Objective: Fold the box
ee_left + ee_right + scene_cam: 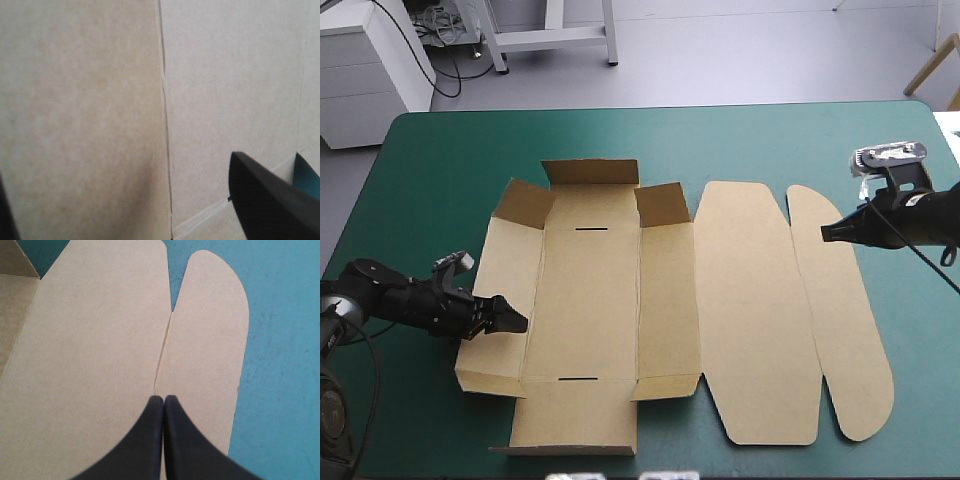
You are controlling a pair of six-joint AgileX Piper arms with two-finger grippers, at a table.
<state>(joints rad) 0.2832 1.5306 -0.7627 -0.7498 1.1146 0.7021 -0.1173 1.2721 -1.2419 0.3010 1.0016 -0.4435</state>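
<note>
Box (585,300) lies opened out on the table (430,180), mostly flat, between my two tools. My left tool (510,322) is released: its black fingers stand wide apart, one (270,200) showing broadly and the other barely in sight. The tool's tip is over the box's left side panel (505,290). Ahead of it brown board fills nearly everything, with a crease (165,125) running away from the tool. I cannot tell whether the fingers touch the board. Beyond this tool, at the box's far end, the end flap (590,172) and the two corner flaps beside it stand raised. The floor panel (582,300), just past the tool's tip, shows a thin slot (590,229) near each end.

My right tool (827,233) is clenched, its two fingers pressed together into one point and holding nothing. It hangs by the outer edge of the rounded flap (840,330). Ahead of its tip lie that flap and the lid (750,310), both flat, joined along a fold. Bare teal-green cover (285,365) lies to the tool's outer side.
</note>
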